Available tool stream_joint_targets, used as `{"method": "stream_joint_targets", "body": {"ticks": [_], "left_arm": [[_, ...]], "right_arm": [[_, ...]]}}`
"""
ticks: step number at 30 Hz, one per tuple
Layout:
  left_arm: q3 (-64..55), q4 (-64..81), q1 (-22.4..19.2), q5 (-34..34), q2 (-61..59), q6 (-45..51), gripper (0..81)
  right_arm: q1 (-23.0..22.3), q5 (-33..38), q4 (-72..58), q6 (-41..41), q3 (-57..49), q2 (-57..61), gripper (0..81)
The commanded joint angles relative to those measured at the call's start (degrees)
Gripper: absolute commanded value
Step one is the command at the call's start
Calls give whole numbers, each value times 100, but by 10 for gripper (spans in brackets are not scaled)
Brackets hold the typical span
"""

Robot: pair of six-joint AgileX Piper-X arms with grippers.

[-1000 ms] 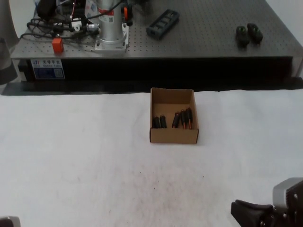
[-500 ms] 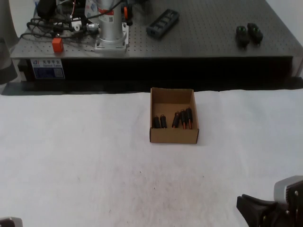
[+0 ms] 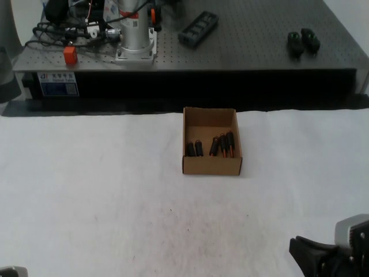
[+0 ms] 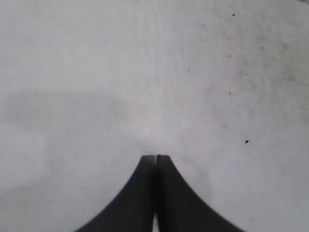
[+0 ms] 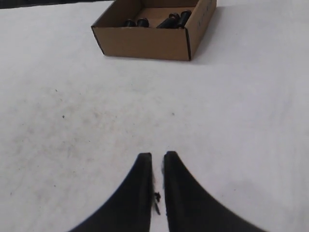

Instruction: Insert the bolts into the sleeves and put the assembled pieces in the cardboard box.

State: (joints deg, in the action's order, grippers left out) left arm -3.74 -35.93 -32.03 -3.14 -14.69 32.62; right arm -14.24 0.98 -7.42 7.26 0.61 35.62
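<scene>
The right gripper (image 3: 295, 249) has shifted a little to the right and slightly toward the far side over the last second, and about as much white cover (image 3: 115, 202) as before lies between it and the cardboard box (image 3: 211, 166). Nothing else has shifted.

The cardboard box sits open-topped at the middle of the white cover's far edge, well apart from both arms. Inside it, five assembled pieces (image 3: 214, 145) lie on the floor of the box toward its near wall. Two dark ones rest side by side on the left. Three more, showing orange-red along their lengths, lie close together on the right, against the right wall. The far half of the box floor is bare cardboard.

In the right wrist view the right gripper (image 5: 157, 157) hangs low over the cover with its fingers (image 5: 140, 193) drawn close, only a thin slit between them and nothing held. The cardboard box (image 5: 145, 43) stands farther off, with the dark ends of the assembled pieces (image 5: 169, 21) showing above its rim.

The left gripper (image 4: 156, 157) has its fingers pressed together tip to tip, holding nothing, above bare white cover.

Beyond the cover, a perforated metal table (image 3: 242, 40) carries a metal post (image 3: 136, 34), a black tray (image 3: 198, 27) and an orange block (image 3: 70, 55).
</scene>
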Motion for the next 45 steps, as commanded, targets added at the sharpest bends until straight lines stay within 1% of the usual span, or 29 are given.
{"method": "stream_joint_targets", "body": {"ticks": [1,3,6,11,22,39,45], "left_arm": [[124,44,0,-4,151,63,6],[369,56,0,-4,367,63,6],[374,53,0,38,588,47,6],[374,38,0,43,911,46,6],[374,40,0,43,1469,46,6],[374,90,0,43,1469,46,6],[374,90,0,43,1469,46,6]], "right_arm": [[6,-5,252,-53,-61,-593,78],[6,-5,511,-53,-61,-1230,78],[35,-5,581,-53,-61,-1957,78],[44,-5,581,-53,-61,-2496,78],[26,-5,581,-53,-61,-2603,78],[6,-5,668,-53,-61,-2849,78],[6,-5,706,-53,-61,-3130,78]]}}
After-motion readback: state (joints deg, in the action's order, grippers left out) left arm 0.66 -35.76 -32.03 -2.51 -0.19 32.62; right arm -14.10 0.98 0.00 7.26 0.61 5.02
